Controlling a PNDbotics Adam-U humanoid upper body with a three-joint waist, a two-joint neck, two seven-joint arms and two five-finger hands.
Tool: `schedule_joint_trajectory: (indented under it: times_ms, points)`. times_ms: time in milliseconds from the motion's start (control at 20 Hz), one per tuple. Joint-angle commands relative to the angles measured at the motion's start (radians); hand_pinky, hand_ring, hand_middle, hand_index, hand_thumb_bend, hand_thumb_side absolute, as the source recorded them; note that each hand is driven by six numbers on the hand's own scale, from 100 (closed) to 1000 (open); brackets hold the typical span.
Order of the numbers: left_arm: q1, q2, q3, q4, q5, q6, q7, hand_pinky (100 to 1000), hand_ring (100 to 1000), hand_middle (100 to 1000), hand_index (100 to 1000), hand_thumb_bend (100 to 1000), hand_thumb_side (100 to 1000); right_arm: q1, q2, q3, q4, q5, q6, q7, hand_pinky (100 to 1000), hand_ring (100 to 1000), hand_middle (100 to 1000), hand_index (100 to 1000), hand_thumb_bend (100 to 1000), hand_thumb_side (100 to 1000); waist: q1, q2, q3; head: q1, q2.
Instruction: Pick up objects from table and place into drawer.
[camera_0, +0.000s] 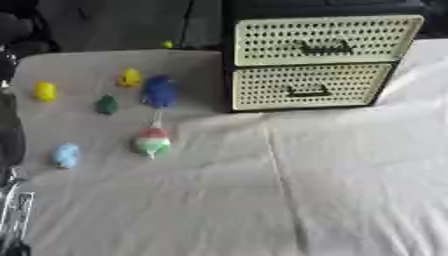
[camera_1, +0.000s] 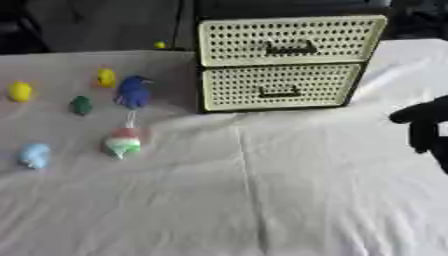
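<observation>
White cloth (camera_0: 262, 200) covers the whole table, creased down the middle, and I see dark floor beyond its far edge. Going from my left: the left eye view catches a strip of the robot's left arm (camera_0: 10, 200) along its left border, silver and black, but no hand shows there. The right eye view does not show that arm at all.

All the small things lie far to the left of my right hand (camera_1: 426, 127). Farthest from it is a yellow toy (camera_0: 45, 91), with a pale blue toy (camera_0: 66, 155) nearer me. Next come a dark green toy (camera_0: 107, 104), a second yellow toy (camera_0: 129, 78), and a blue toy (camera_0: 158, 91). Below the blue one sits a red, white and green toy (camera_0: 152, 142).

Closer to the hand, up and left of it, stands the drawer unit (camera_1: 284, 67), cream perforated fronts in a black frame, both drawers closed.

Only the right eye view shows the right hand, a black shape at the right border above the cloth, holding nothing. I cannot tell how its fingers are set.
</observation>
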Motion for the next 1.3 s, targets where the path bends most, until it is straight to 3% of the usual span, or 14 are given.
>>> schedule_joint_trajectory:
  times_ms: [50,250,300,350,500,700,800,1000,1300]
  points:
    - [-0.011,0.012,0.003,-0.013,0.003,-0.001,0.000,697,764,694,903,100,862,0.005,-0.058,-0.016,-0.011,-0.004,-0.062,0.023,298,190,322,771,100,906,-0.004,-0.020,-0.002,0.000,-0.006]
    - [-0.010,0.016,0.001,-0.013,0.003,0.001,0.000,697,765,694,903,100,861,0.036,-0.183,-0.025,-0.011,0.018,-0.078,-0.095,275,175,281,802,100,835,-0.012,-0.027,-0.005,-0.003,-0.004]
    - [-0.009,0.018,0.001,-0.013,0.004,0.002,-0.001,697,765,695,903,100,861,0.044,-0.217,-0.027,-0.011,0.023,-0.080,-0.124,260,157,252,808,100,741,-0.014,-0.029,-0.005,-0.004,-0.004]
    - [-0.008,0.019,0.000,-0.013,0.005,0.002,-0.001,697,765,695,903,100,861,0.053,-0.255,-0.033,-0.011,0.034,-0.075,-0.155,255,151,241,811,100,715,-0.016,-0.032,-0.005,-0.004,-0.003]
    - [-0.006,0.020,-0.003,-0.013,0.007,0.004,-0.004,697,765,695,903,100,860,0.073,-0.352,-0.037,-0.011,0.087,-0.043,-0.252,198,100,122,790,100,522,-0.021,-0.038,0.000,-0.010,-0.002]
    - [-0.003,0.022,-0.008,-0.013,0.010,0.005,-0.009,697,765,695,903,100,860,0.083,-0.456,-0.009,-0.011,0.131,0.019,-0.338,162,100,100,769,100,396,-0.024,-0.044,0.010,-0.020,0.005]
    - [-0.001,0.023,-0.010,-0.013,0.012,0.006,-0.012,697,765,694,903,100,860,0.079,-0.497,0.005,-0.011,0.145,0.061,-0.368,138,100,100,763,100,357,-0.026,-0.046,0.013,-0.024,0.008]
    - [0.000,0.024,-0.014,-0.013,0.015,0.008,-0.016,696,765,693,902,100,858,0.065,-0.564,0.034,-0.011,0.146,0.160,-0.408,100,100,100,772,100,367,-0.030,-0.050,0.019,-0.045,0.006]
    - [0.001,0.025,-0.021,-0.013,0.020,0.010,-0.024,696,764,693,902,100,856,0.029,-0.624,0.074,-0.011,0.143,0.240,-0.368,105,100,100,803,100,388,-0.036,-0.057,0.027,-0.064,0.006]
